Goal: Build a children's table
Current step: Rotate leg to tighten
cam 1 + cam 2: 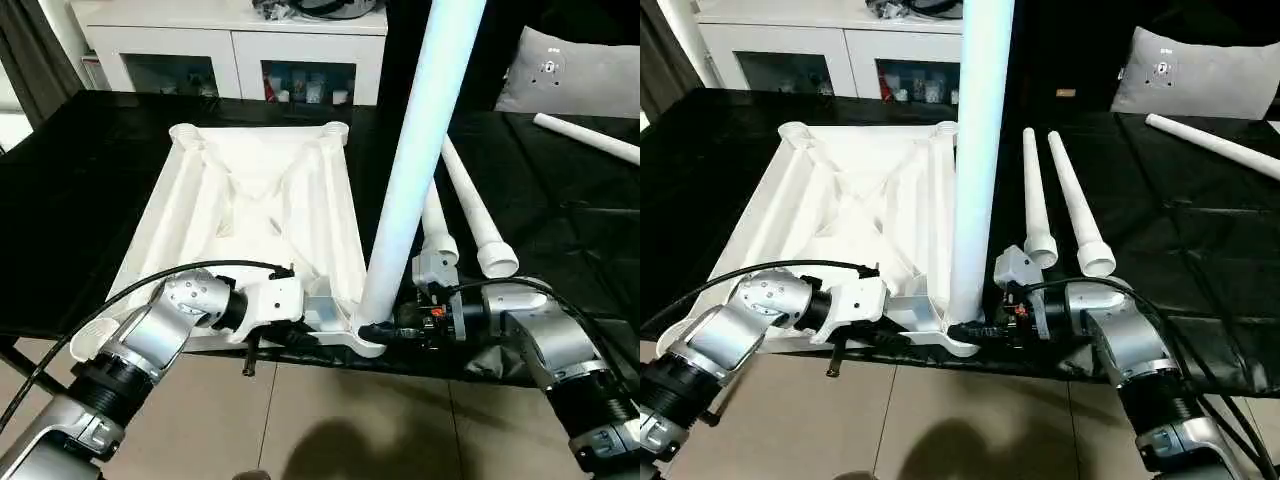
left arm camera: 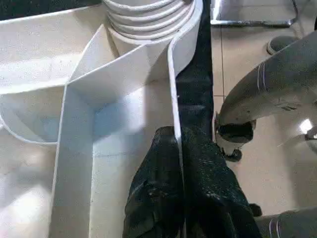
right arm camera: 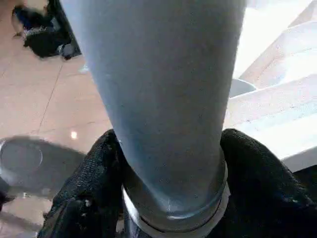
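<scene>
Black-covered bench (image 1: 90, 200), tabletop (image 1: 250, 200) lying underside up. My left gripper (image 2: 179, 163) is clamped on its near rim; right gripper (image 3: 171, 173) straddles the upright leg (image 1: 415, 160) at the corner socket, grip unconfirmed. Three legs to go: two (image 1: 1065, 200) just beyond the right jaws

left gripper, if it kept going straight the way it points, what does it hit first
Likely the base of the upright leg in its corner socket; the left gripper, jaws pinching the tabletop's rim, points along that rim toward it.

Black table (image 1: 90, 200) bears upturned tabletop (image 1: 250, 200), three legs (image 1: 1035, 195).
</scene>
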Available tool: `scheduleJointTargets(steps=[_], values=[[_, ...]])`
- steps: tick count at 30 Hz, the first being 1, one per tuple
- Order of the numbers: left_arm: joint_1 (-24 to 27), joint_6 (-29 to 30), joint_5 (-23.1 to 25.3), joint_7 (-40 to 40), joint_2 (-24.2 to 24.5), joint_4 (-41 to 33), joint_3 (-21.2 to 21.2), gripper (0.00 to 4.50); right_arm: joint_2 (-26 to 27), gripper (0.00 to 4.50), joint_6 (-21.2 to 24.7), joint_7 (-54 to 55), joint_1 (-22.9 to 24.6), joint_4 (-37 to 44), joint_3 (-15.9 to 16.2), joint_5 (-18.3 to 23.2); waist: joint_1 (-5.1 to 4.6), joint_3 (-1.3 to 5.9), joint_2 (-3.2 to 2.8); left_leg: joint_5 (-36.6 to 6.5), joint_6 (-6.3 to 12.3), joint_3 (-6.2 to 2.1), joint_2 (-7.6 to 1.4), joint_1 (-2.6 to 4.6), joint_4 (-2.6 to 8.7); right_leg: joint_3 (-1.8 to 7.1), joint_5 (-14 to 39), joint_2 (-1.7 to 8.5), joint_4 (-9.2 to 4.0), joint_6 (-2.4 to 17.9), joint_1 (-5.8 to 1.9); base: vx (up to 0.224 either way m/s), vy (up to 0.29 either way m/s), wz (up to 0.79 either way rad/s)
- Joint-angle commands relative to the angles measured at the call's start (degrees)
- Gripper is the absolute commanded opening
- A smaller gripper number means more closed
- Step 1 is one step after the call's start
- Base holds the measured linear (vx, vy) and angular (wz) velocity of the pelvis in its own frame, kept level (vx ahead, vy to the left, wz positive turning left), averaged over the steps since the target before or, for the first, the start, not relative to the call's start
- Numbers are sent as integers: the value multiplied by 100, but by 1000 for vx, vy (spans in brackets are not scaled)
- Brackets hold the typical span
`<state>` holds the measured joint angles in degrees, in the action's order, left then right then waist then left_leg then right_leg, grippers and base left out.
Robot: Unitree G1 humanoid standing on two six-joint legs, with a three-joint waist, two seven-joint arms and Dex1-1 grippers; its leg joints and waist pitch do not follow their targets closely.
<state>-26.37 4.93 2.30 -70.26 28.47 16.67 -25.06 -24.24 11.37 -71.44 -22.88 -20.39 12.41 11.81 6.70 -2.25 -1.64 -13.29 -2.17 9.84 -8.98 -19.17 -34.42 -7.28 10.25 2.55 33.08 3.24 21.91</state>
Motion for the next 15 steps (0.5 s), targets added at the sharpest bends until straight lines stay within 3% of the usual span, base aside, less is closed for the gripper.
scheduleJointTargets(steps=[1,4,7,8,10,11,13,15], values=[[117,254,-41,-9,-137,-216,-194,0,196,262,150,524,15,-72,25,-106,-19,314,3,-447,428,-187,-525,-30,391,444,1789,752,-428,563,-303,0,0,0],[236,793,-134,338,-332,-469,-54,0,540,259,217,1320,-14,-252,-126,-242,-115,261,-2,-751,302,-190,-483,4,412,414,2435,735,-534,416,-283,0,0,0],[331,1252,-149,858,-633,-636,100,0,1018,259,422,2244,-145,-534,-360,-270,-267,230,-17,-940,176,-219,-434,-21,417,351,3002,737,-631,234,-304,0,0,0],[360,1505,-135,1266,-917,-677,215,0,1353,258,546,2874,-304,-820,-501,-300,-322,240,-30,-1015,145,-227,-414,9,406,339,3097,722,-658,159,-288,0,0,0],[366,1599,-141,1420,-1039,-688,261,0,1479,257,587,3142,-379,-954,-546,-334,-407,225,-30,-1114,132,-234,-406,23,398,315,3164,710,-682,179,-266,0,0,0],[329,1860,-102,1885,-1387,-707,386,0,1772,257,517,3761,-544,-1271,-670,-407,-464,236,8,-1092,178,-219,-386,11,376,324,3170,717,-675,172,-269,0,0,0],[260,2020,-57,2292,-1701,-716,482,0,1928,257,164,4159,-633,-1483,-663,-565,-478,236,2,-1050,230,-212,-359,18,357,320,3255,716,-718,122,-256,0,0,0],[196,1907,-26,2442,-1816,-655,506,0,1969,257,-94,4117,-621,-1512,-633,-580,-431,254,41,-896,349,-191,-365,16,356,361,3144,718,-693,114,-232,0,0,0]])
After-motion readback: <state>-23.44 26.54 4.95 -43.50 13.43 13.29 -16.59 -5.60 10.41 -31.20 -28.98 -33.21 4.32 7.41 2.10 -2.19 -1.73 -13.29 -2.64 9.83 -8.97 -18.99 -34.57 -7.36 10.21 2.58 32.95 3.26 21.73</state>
